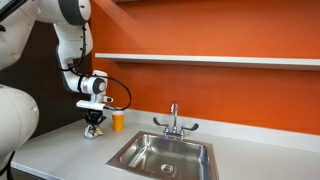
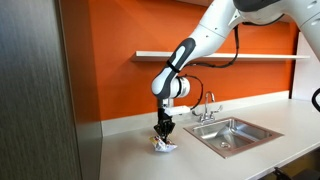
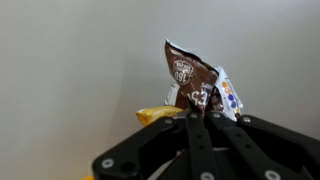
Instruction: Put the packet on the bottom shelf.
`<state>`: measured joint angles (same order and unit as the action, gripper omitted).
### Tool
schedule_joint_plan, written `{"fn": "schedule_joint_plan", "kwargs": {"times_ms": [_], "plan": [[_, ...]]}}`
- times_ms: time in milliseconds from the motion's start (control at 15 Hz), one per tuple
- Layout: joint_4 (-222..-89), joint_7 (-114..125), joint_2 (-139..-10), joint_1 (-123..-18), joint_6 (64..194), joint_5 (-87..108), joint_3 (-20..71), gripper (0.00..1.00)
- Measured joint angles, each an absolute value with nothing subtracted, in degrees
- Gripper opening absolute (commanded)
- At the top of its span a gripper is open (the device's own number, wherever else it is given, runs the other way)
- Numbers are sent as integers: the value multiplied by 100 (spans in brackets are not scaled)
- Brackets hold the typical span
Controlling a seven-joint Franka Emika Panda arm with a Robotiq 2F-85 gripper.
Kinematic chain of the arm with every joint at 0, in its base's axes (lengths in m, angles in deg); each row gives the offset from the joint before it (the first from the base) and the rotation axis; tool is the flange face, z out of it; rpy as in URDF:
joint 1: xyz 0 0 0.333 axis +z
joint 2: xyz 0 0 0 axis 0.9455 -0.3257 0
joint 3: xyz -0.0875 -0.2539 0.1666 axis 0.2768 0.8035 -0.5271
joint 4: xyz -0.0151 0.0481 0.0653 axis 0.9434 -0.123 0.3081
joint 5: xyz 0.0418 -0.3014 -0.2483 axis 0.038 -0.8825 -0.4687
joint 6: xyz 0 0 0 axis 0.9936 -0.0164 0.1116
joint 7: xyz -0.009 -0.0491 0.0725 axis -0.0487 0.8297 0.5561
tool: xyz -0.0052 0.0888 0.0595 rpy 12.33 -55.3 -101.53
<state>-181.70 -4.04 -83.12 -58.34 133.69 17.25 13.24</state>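
Observation:
The packet [image 3: 194, 76] is dark brown with a silvery edge and coloured markings. It sticks out from between my gripper's fingers [image 3: 200, 113] in the wrist view, and a yellow bit shows to the left of the fingers. The gripper [image 1: 93, 124] is shut on the packet and points down, low over the grey counter. The packet [image 2: 163, 146] touches or nearly touches the counter in an exterior view. The bottom shelf [image 1: 200, 60] is a long white board on the orange wall, well above the gripper. It also shows in the exterior view from the counter's end [image 2: 235, 56].
An orange-yellow cup [image 1: 118, 121] stands on the counter just beside the gripper. A steel sink [image 1: 165, 155] with a faucet [image 1: 174, 120] lies further along the counter; both also show in an exterior view [image 2: 235, 132]. A dark cabinet panel [image 2: 40, 100] stands at the counter's end.

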Motion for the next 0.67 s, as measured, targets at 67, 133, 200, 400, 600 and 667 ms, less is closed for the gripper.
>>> {"fn": "schedule_joint_plan", "kwargs": {"times_ms": [67,133,200,400,600,667], "plan": [[-18179,-387,-8260,-5835,13367,1723,1337,1],[-18200,-373,-8193,-5835,13361,1719,1351,1],[-18230,-364,-8114,-5836,13348,1711,1364,1],[-18409,-273,-7799,-5838,13291,1666,1388,1],[-18706,-168,-7397,-5843,13218,1617,1407,1],[-18834,-139,-7240,-5844,13196,1614,1414,1]]}}
